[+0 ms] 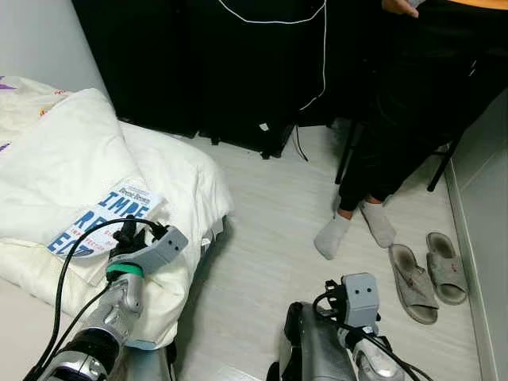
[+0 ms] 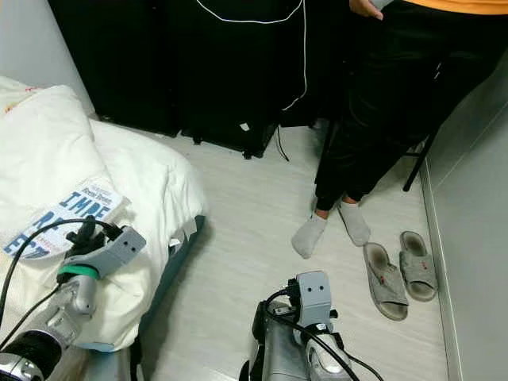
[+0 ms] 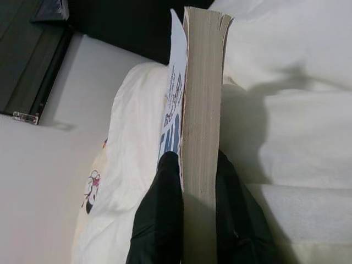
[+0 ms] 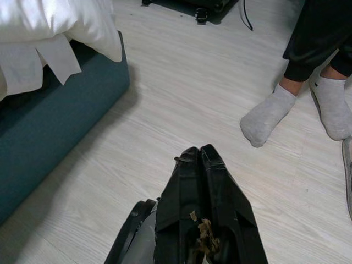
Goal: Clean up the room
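Note:
A book (image 1: 107, 220) with a white cover and big blue lettering lies on the white duvet (image 1: 71, 151) of the bed at my left. My left gripper (image 3: 198, 165) is shut on the book (image 3: 201, 93), one black finger on each side of its page block, near the bed's edge. Low over the pale wood floor (image 4: 181, 93) by my body, my right gripper (image 4: 199, 154) points forward, its two black fingers pressed together with nothing between them.
A person in black trousers and grey socks (image 1: 333, 236) sits close ahead on the right. Two grey slippers (image 1: 432, 274) lie by the right wall. Black furniture (image 1: 198, 63) and a hanging white cable (image 1: 321, 55) line the back. The blue mattress side (image 4: 49, 126) borders the floor.

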### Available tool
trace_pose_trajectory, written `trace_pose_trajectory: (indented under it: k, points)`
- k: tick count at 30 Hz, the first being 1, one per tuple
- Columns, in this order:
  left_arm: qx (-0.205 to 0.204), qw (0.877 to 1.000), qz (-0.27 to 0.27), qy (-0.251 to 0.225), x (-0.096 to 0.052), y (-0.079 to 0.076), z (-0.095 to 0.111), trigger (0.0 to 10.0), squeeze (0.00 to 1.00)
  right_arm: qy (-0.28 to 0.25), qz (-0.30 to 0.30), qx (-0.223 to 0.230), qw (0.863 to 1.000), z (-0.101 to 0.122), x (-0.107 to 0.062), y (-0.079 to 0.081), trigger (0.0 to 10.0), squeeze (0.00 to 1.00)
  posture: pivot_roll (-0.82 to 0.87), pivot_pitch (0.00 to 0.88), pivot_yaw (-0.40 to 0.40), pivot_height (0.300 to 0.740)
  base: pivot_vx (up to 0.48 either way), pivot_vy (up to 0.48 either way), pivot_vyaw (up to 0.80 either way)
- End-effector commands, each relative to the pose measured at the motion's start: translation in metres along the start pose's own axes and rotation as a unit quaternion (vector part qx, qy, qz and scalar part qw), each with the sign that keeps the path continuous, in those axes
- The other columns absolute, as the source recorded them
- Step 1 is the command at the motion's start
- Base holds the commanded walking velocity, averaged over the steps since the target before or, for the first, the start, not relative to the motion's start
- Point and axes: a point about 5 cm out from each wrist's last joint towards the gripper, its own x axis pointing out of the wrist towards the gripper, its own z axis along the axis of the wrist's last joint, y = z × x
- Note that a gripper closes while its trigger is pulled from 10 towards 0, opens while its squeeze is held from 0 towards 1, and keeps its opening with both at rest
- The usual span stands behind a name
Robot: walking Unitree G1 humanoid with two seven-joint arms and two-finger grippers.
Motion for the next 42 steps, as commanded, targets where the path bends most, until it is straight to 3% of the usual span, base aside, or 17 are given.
trace_pose_trajectory:
  k: [1, 5, 7, 9, 10, 12, 13, 14, 15, 16, 17, 20, 21, 23, 26, 32, 42]
  points:
    - [-0.042, 0.998, 0.04, -0.026, 0.008, 0.017, 0.011, 0.0, 0.0, 0.012, 0.001, 0.004, 1.0, -0.006, -0.003, 0.003, 10.0, 0.0, 0.02, 0.083, 0.013, 0.54, 0.0, 0.0, 0.0]
    - [-0.101, 0.988, 0.07, -0.095, 0.013, 0.035, 0.04, 0.0, 0.0, 0.009, 0.002, 0.003, 1.0, -0.004, -0.002, 0.003, 10.0, 0.0, 0.03, 0.085, 0.011, 0.54, 0.0, 0.0, 0.0]
    - [-0.191, 0.958, 0.096, -0.189, 0.017, 0.068, 0.088, 0.0, 0.0, 0.003, 0.003, 0.0, 1.0, -0.001, 0.0, 0.001, 10.0, 0.0, 0.03, 0.082, 0.003, 0.54, 0.0, 0.0, 0.0]
    - [-0.191, 0.958, 0.096, -0.189, 0.017, 0.068, 0.088, 0.0, 0.0, 0.003, 0.003, 0.0, 1.0, -0.001, 0.0, 0.001, 10.0, 0.0, 0.03, 0.082, 0.003, 0.54, 0.0, 0.0, 0.0]
    - [-0.236, 0.936, 0.107, -0.241, 0.018, 0.091, 0.118, 10.0, 0.0, -0.006, 0.004, -0.002, 1.0, 0.003, 0.002, 0.0, 10.0, 0.0, 0.03, 0.082, 0.003, 0.54, 0.0, 0.0, 0.0]
    - [-0.236, 0.936, 0.107, -0.241, 0.018, 0.091, 0.118, 10.0, 0.0, -0.006, 0.004, -0.002, 1.0, 0.003, 0.002, 0.0, 10.0, 0.0, 0.03, 0.082, 0.003, 0.54, 0.0, 0.0, 0.0]
    - [-0.285, 0.91, 0.107, -0.281, 0.017, 0.113, 0.145, 10.0, 0.0, -0.025, 0.006, -0.001, 1.0, 0.012, 0.006, 0.0, 10.0, 0.0, 0.04, 0.078, -0.001, 0.54, 0.0, 0.0, 0.0]
    - [-0.285, 0.91, 0.107, -0.281, 0.017, 0.113, 0.145, 10.0, 0.0, -0.025, 0.006, -0.001, 1.0, 0.012, 0.006, 0.0, 10.0, 0.0, 0.04, 0.078, -0.001, 0.54, 0.0, 0.0, 0.0]
    - [-0.346, 0.882, 0.085, -0.309, 0.013, 0.13, 0.167, 10.0, 0.0, -0.055, 0.006, 0.003, 0.998, 0.025, 0.011, 0.001, 10.0, 0.0, 0.03, 0.073, -0.001, 0.54, 0.0, 0.0, 0.0]
    - [-0.346, 0.882, 0.085, -0.309, 0.013, 0.13, 0.167, 10.0, 0.0, -0.055, 0.006, 0.003, 0.998, 0.025, 0.011, 0.001, 10.0, 0.0, 0.03, 0.073, -0.001, 0.54, 0.0, 0.0, 0.0]
    - [-0.41, 0.857, 0.017, -0.313, 0.009, 0.133, 0.182, 10.0, 0.0, -0.097, 0.006, 0.013, 0.995, 0.043, 0.016, 0.003, 10.0, 0.0, 0.03, 0.068, -0.002, 0.54, 0.0, 0.0, 0.0]
    - [-0.53, 0.766, -0.256, -0.257, -0.014, 0.098, 0.192, 10.0, 0.0, -0.186, 0.009, 0.021, 0.982, 0.088, 0.024, 0.009, 10.0, 0.0, 0.02, 0.061, 0.001, 0.54, 0.0, 0.0, 0.0]
    - [-0.53, 0.766, -0.256, -0.257, -0.014, 0.098, 0.192, 10.0, 0.0, -0.186, 0.009, 0.021, 0.982, 0.088, 0.024, 0.009, 10.0, 0.0, 0.02, 0.061, 0.001, 0.54, 0.0, 0.0, 0.0]
    - [-0.558, 0.711, -0.344, -0.254, -0.032, 0.088, 0.187, 10.0, 0.0, -0.217, 0.015, 0.036, 0.975, 0.105, 0.025, 0.01, 10.0, 0.0, 0.02, 0.061, 0.0, 0.54, 0.0, 0.0, 0.0]
    - [-0.554, 0.706, -0.356, -0.262, -0.036, 0.087, 0.186, 10.0, 0.0, -0.219, 0.016, 0.039, 0.975, 0.107, 0.026, 0.011, 10.0, 0.0, 0.02, 0.061, 0.0, 0.54, 0.0, 0.0, 0.0]
    - [-0.508, 0.758, -0.355, -0.202, -0.039, 0.057, 0.159, 10.0, 0.0, -0.211, 0.018, 0.04, 0.976, 0.103, 0.025, 0.017, 10.0, 0.0, 0.03, 0.061, -0.004, 0.563, 0.0, 0.0, 0.0]
    - [-0.477, 0.775, -0.389, -0.141, -0.044, 0.045, 0.135, 10.0, 0.0, -0.188, 0.02, 0.044, 0.981, 0.098, 0.018, 0.018, 10.0, 0.0, 0.03, 0.064, -0.005, 0.602, 0.0, 0.0, 0.0]
